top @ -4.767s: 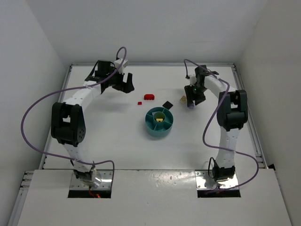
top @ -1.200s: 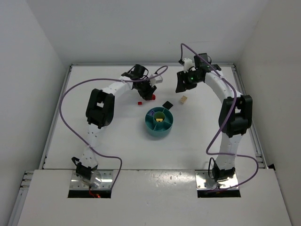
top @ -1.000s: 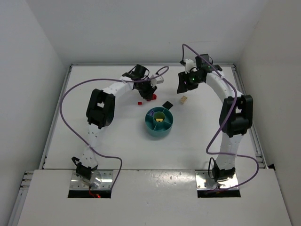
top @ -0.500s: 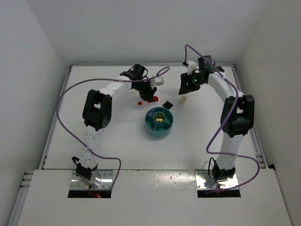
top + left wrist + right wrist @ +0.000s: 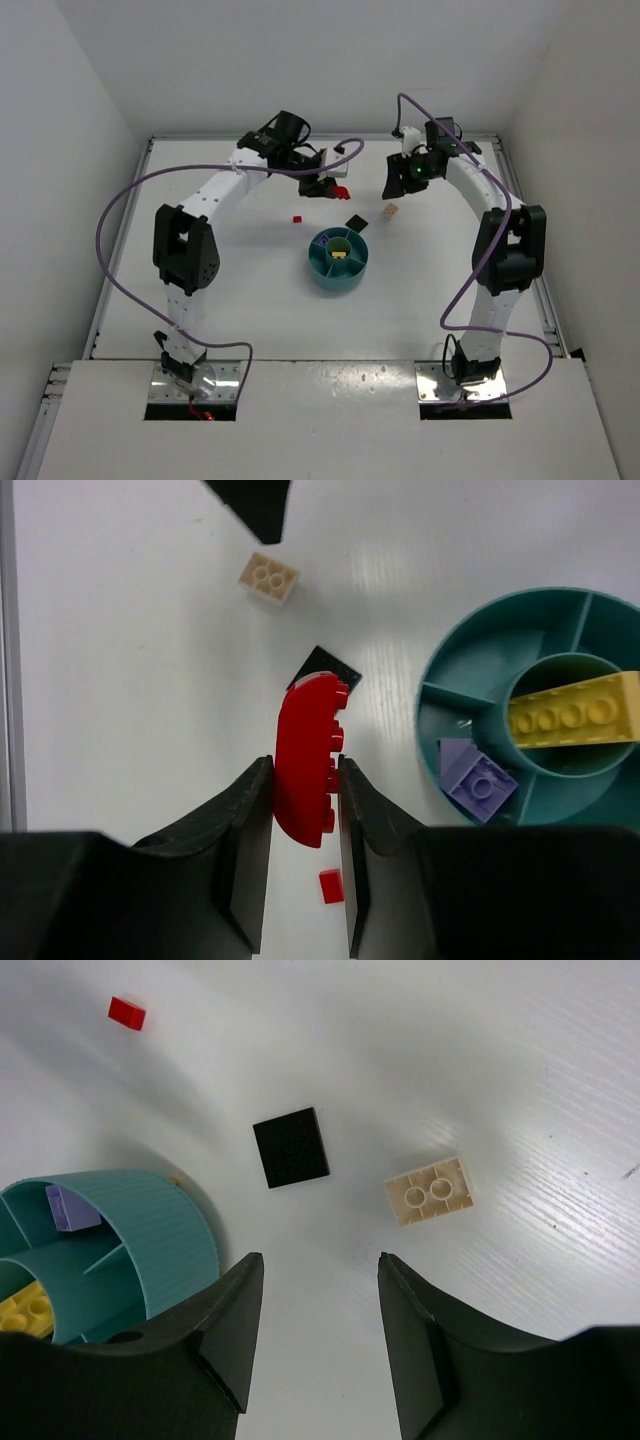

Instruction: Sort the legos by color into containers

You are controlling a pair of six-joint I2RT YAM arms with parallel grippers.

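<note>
Left pincer (image 5: pixel 303 768) pinches curved red brick (image 5: pixel 305 735) flatwise at 12 o'clock of teal dish (image 5: pixel 335 278), likely bound for a free wedge. Right pincer (image 5: pixel 318 1260) spread, empty, over tan brick (image 5: pixel 428 1191).

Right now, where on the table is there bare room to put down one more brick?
Bare table lies between the teal dish and the arm bases, and left of the dish. Crowded beyond the dish: small red brick, black tile, tan brick.

Arms outstretched, left end effector (image 5: pixel 303 770) clamped, right end effector (image 5: pixel 320 1260) spread
</note>
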